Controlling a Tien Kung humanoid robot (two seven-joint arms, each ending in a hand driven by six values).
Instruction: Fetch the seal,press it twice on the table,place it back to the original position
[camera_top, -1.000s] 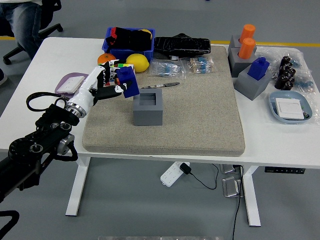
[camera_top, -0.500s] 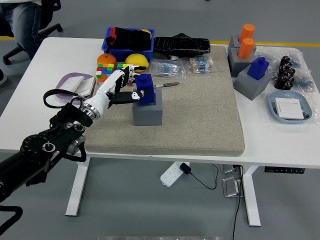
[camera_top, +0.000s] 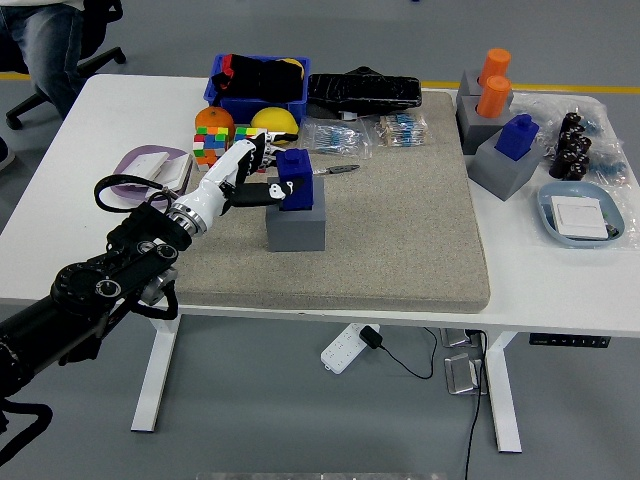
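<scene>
Blue block-shaped seal (camera_top: 295, 177) held just over grey square holder (camera_top: 296, 224).
Left hand (camera_top: 240, 178) fingers grasping the seal's side.

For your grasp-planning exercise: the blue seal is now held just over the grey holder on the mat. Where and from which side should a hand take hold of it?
Grip the blue seal by its upper block, which stands well clear of the grey holder. Its lower part must still go into the recess, so its flat sides up top suit a pinch. Come from the left, as the left hand does; that side looks free.
</scene>
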